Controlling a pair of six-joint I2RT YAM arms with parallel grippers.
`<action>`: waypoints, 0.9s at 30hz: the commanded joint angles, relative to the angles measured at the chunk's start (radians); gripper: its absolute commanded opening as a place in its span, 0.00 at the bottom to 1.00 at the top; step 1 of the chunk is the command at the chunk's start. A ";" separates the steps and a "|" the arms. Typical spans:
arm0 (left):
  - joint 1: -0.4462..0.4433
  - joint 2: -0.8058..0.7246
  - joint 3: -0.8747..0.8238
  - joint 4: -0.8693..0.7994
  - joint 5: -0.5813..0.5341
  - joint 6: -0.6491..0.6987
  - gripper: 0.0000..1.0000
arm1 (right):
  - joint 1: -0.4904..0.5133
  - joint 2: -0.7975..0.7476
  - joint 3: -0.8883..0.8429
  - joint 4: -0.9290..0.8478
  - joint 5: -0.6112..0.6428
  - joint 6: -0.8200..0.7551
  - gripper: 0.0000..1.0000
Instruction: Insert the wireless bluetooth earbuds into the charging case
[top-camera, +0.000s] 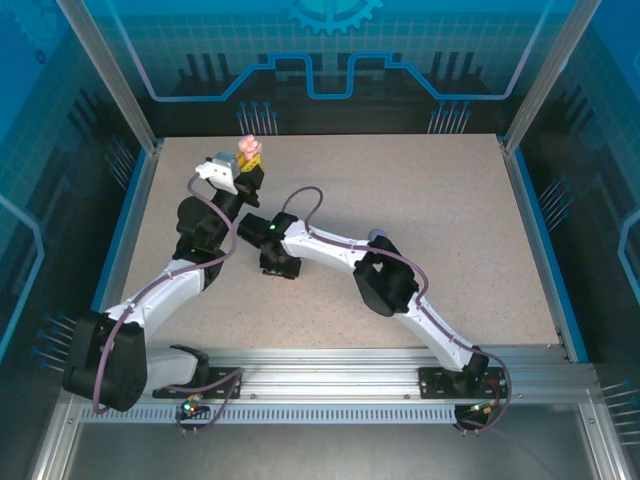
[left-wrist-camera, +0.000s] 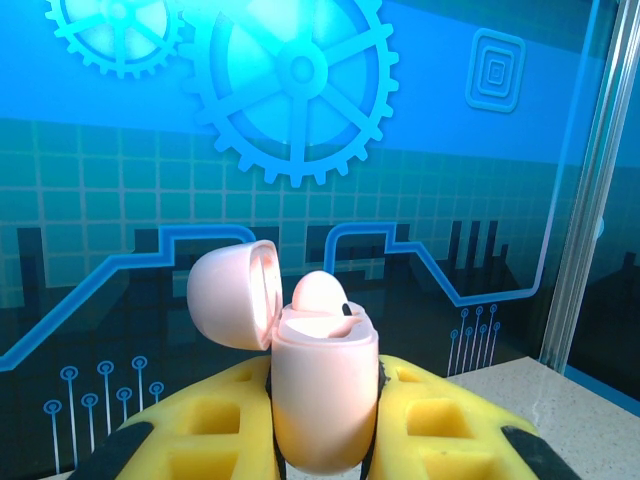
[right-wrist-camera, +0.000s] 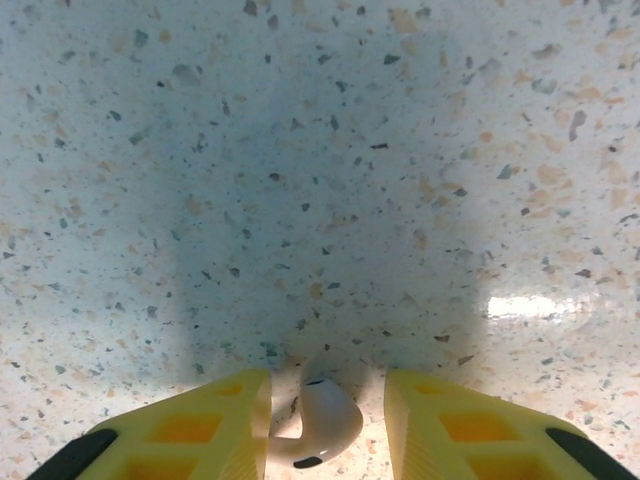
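- Left hand (left-wrist-camera: 322, 440) is clamped on the pink charging case (left-wrist-camera: 325, 395), which is held upright with its lid (left-wrist-camera: 235, 295) swung open.
- One earbud (left-wrist-camera: 318, 295) sits in the case's top.
- Right hand (right-wrist-camera: 325, 395), near the case on the arm-base side, stands open around a second earbud (right-wrist-camera: 330, 422) lying on the desk (right-wrist-camera: 320, 150).

High rear overview; left wrist toward backdrop (left-wrist-camera: 300, 100), right wrist toward tabletop (right-wrist-camera: 320, 150).

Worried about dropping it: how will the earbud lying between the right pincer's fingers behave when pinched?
The earbud looks smooth, glossy and rounded, so it may squirt sideways out of the right pincer. It seems tiny and light, lying loose on the table, so a nudge would likely skid or spin it.
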 joint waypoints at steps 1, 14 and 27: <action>0.010 -0.023 -0.013 0.035 0.000 -0.011 0.00 | 0.009 0.032 0.023 -0.030 -0.018 0.016 0.30; 0.010 -0.032 -0.010 0.023 0.006 -0.008 0.00 | 0.004 -0.056 -0.064 -0.021 0.031 -0.045 0.19; 0.010 -0.036 -0.013 0.009 0.016 -0.008 0.00 | -0.082 -0.350 -0.431 0.084 0.068 -0.395 0.15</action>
